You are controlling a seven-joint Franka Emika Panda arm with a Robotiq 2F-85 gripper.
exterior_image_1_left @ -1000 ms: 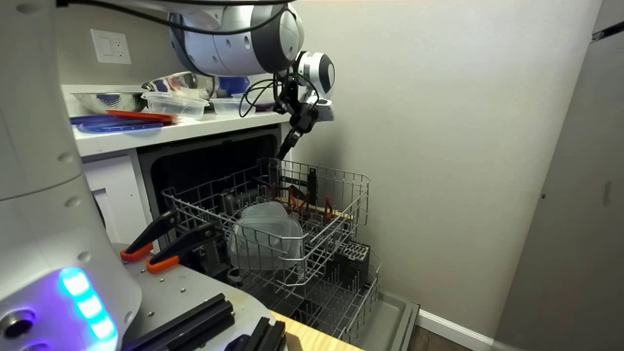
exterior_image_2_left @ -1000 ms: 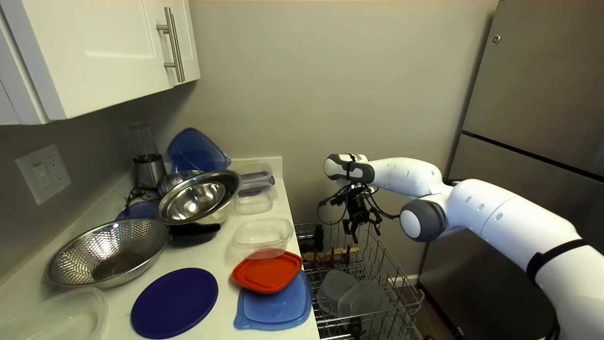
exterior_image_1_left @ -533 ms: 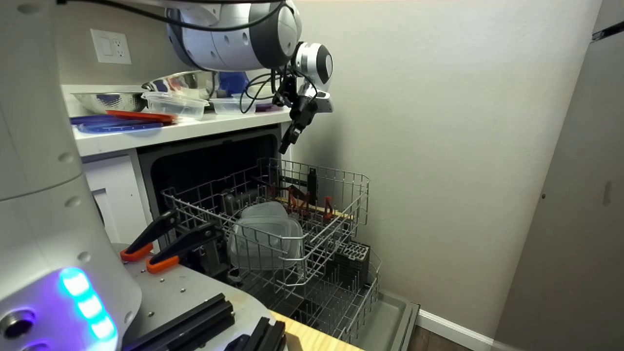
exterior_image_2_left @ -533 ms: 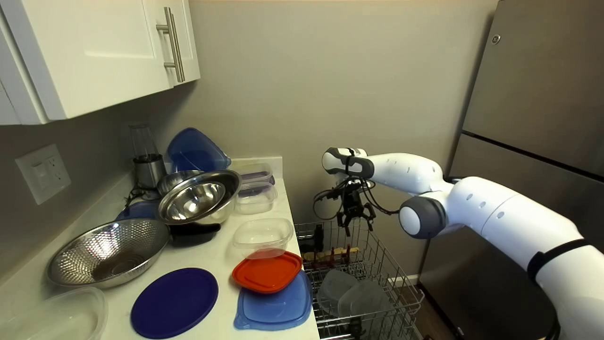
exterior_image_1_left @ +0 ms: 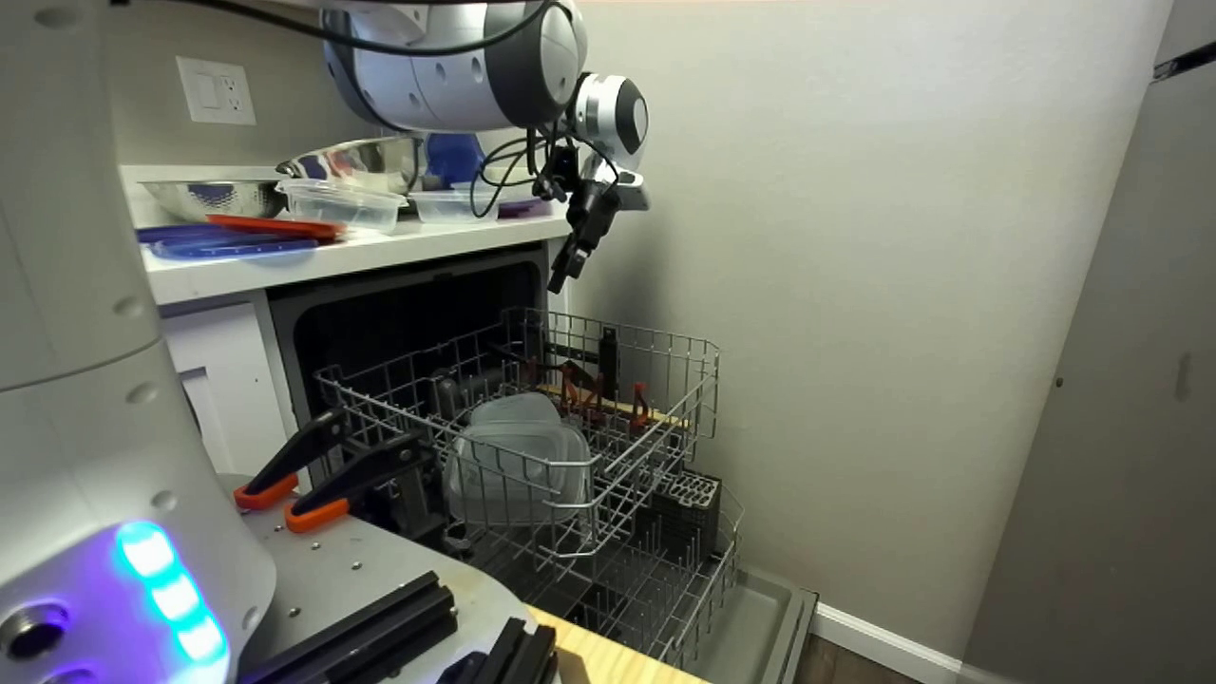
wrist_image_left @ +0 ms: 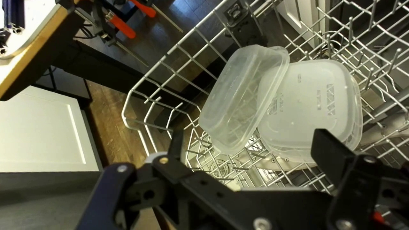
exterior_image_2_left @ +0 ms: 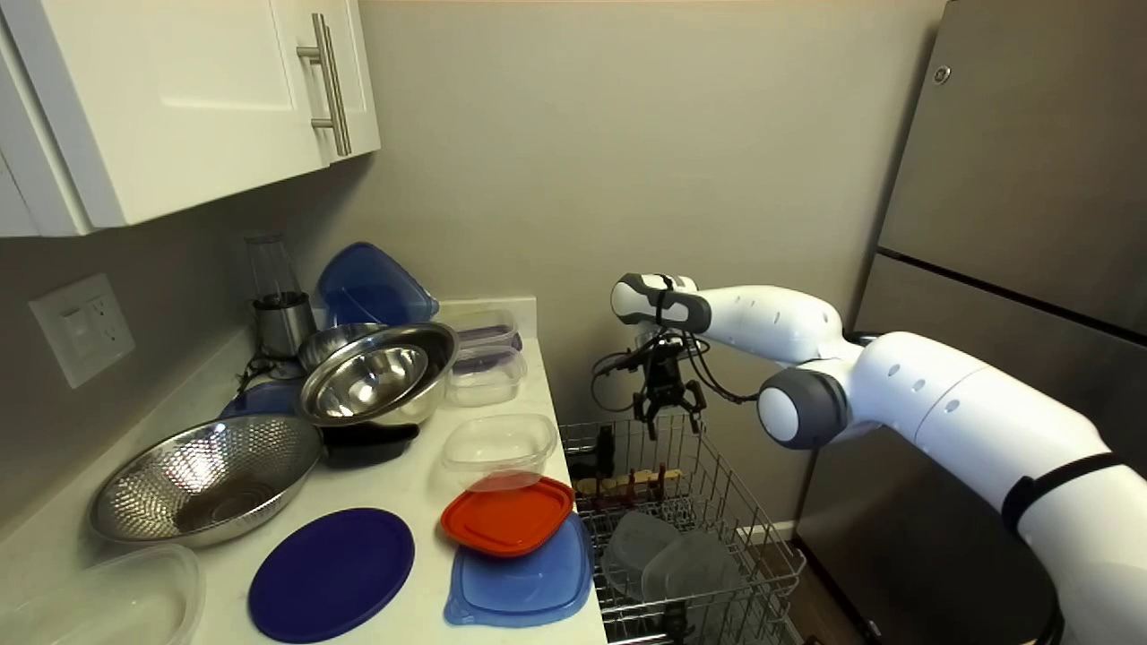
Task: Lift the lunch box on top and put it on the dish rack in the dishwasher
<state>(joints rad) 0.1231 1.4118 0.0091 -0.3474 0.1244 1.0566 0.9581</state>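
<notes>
A translucent lunch box [wrist_image_left: 236, 99] stands tilted in the dish rack [wrist_image_left: 166, 57] in the wrist view. Its edge overlaps a second translucent tub [wrist_image_left: 306, 102], which lies bottom up, seemingly over another. Both tubs also show inside the wire rack [exterior_image_1_left: 560, 463] in both exterior views, the nearer one [exterior_image_1_left: 518, 475] before the other [exterior_image_1_left: 513, 408]. The rack is pulled out of the dishwasher [exterior_image_1_left: 408, 313], whose cavity is dark. My gripper [wrist_image_left: 250, 137] is open and empty. In an exterior view my gripper [exterior_image_2_left: 673, 434] hangs above the rack's far end, pointing down.
Red clamps and a wooden strip [exterior_image_1_left: 617, 407] lie in the rack's far part. A lower rack [exterior_image_1_left: 655, 608] stands below. The counter holds clear tubs [exterior_image_2_left: 502, 439], a red lid [exterior_image_2_left: 508, 515], blue lids [exterior_image_2_left: 332, 573] and steel bowls [exterior_image_2_left: 385, 376]. A wall and fridge [exterior_image_2_left: 986, 269] flank the arm.
My gripper has risen a little and moved slightly left in an exterior view, and it hangs straighter down. The tubs and the rack have not moved.
</notes>
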